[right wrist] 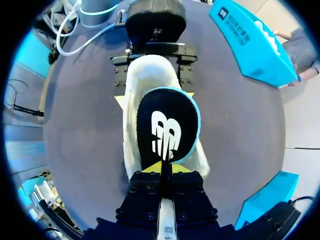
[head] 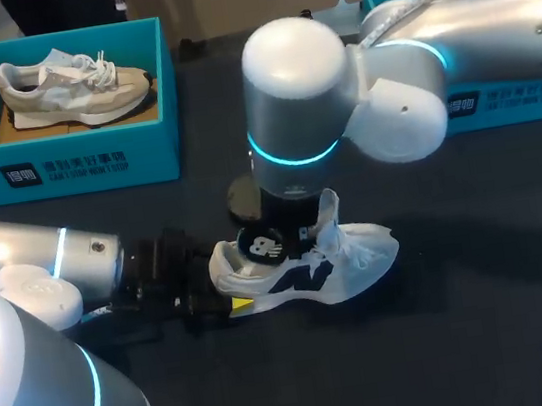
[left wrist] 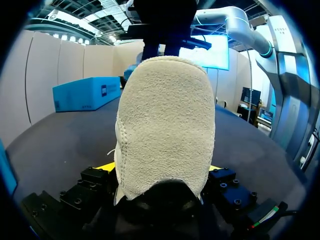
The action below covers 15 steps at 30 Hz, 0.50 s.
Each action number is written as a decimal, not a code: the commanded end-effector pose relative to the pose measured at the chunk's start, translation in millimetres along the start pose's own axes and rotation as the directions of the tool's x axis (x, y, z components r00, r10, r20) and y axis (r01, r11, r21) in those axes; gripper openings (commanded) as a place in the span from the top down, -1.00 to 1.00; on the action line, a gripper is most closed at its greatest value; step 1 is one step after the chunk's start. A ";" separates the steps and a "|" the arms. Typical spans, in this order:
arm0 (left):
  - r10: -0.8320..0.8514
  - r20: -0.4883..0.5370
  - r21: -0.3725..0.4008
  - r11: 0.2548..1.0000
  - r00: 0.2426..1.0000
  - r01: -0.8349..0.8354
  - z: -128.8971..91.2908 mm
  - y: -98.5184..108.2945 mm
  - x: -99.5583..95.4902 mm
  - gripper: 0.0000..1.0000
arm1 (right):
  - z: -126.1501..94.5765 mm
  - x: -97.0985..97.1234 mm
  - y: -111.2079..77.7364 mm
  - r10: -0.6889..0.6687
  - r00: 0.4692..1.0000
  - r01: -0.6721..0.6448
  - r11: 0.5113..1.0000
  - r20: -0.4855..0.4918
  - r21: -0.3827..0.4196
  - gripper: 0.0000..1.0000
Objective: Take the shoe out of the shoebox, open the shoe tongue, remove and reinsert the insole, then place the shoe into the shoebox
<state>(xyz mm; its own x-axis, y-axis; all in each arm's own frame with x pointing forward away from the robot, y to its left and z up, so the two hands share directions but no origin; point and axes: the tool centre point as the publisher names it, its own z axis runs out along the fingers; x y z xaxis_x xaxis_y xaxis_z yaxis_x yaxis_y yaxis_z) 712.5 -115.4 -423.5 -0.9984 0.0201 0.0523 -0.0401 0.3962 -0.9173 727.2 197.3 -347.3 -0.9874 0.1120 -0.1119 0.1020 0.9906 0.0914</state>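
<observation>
At the heel of the shoe (head: 311,270) the left tool (left wrist: 160,172) clamps tight; above the shoe the right tool (right wrist: 161,169) pinches the insole (right wrist: 167,127), best moved straight lengthwise.

Shoe (head: 311,268) on the surface (head: 452,339): upper is looking like white mesh cloth with smooth dark side panels. Heel patch (left wrist: 165,125) is showing rough, napped suede, cream and matt. Insole (right wrist: 167,130) is reading as matt black on top, with white print and a teal rim. Surface is looking dark, matt and finely textured. Left end effector (left wrist: 160,171) and right end effector (right wrist: 162,169) are showing matt black bolted blocks with plastic-looking yellow tips. Right arm (head: 335,83) and left arm (head: 38,266) casings are gleaming smooth, glossy silver-white. Far-left shoebox (head: 64,166) and far-right shoebox (head: 509,99) are looking like matt teal card. Second shoe (head: 73,89) in the far-left shoebox is showing matt beige suede and mesh.
</observation>
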 end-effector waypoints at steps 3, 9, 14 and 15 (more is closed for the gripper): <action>0.000 0.001 -0.002 1.000 1.000 0.000 -0.5 0.3 0.4 1.00 | -14.8 -4.3 -4.9 -0.021 1.000 0.021 0.999 -0.001 -0.040 1.00; 0.000 0.001 -0.002 1.000 1.000 0.000 -0.5 0.3 0.4 1.00 | -19.1 -10.5 16.0 -0.039 0.999 0.040 0.996 0.016 -0.080 1.00; 0.000 0.001 -0.002 1.000 1.000 0.000 -0.5 0.3 0.4 1.00 | -18.2 -15.1 36.8 -0.065 0.998 0.067 0.993 0.022 -0.096 1.00; 0.000 0.001 -0.002 1.000 1.000 0.000 -0.5 0.3 0.4 1.00 | -17.3 -15.2 38.9 -0.074 0.997 0.075 0.992 0.022 -0.104 1.00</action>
<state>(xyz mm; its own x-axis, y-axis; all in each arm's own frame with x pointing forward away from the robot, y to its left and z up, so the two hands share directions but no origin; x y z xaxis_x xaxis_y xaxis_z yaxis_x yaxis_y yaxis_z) 712.6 -115.0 -423.8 -0.9984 0.0199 0.0525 -0.0403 0.3965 -0.9171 740.5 220.8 -319.7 -0.9883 0.0463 -0.1454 0.0173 0.9807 0.1946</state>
